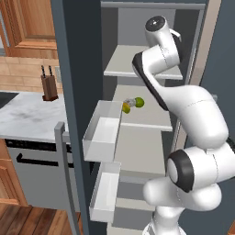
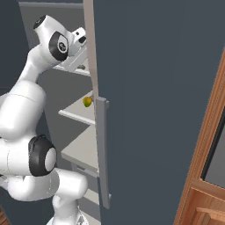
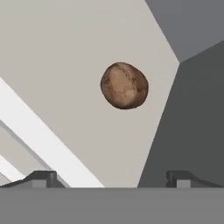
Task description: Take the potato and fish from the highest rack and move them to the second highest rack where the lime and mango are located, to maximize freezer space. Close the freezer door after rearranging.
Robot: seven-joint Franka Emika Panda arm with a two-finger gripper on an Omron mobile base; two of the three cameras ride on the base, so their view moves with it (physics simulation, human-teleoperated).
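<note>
Hand view: potato (image 3: 124,85) alone on shelf, hand (image 3: 111,177) open, apart.

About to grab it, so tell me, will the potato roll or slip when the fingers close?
The potato looks rounded and lies loose on a flat shelf, so a nudge would probably roll it. Its rough skin likely grips well. It seems firm, so the open gripper should close without squashing it.

the small dark-brown rough potato (image 3: 124,85) lies alone on the flat grey top shelf (image 1: 126,62) of the tall slate-blue freezer (image 1: 75,69). one shelf below, the bright-green round lime (image 1: 139,102) sits just right of the yellow-orange oval mango (image 1: 126,108), near the middle of the shelf.
</note>
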